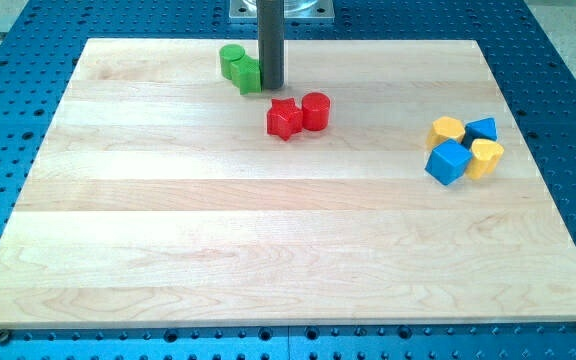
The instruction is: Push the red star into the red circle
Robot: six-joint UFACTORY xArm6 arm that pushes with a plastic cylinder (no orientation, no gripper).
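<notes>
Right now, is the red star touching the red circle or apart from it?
Touching. The red star sits against the red circle with no board showing between them; my tip stands above-left, beside the green blocks.

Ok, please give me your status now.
My tip beside green blocks, behind red star block. Star touching red circle block. Nothing in the way.

A single camera covers the scene. It looks down at an oblique angle from the near edge of the wooden board (288, 270), facing 12 o'clock. The board narrows toward the view's top and nearly fills the frame, indicating moderate range. Blue perforated table (568, 90) shows at all margins. The rod enters at 12 o'clock.
</notes>
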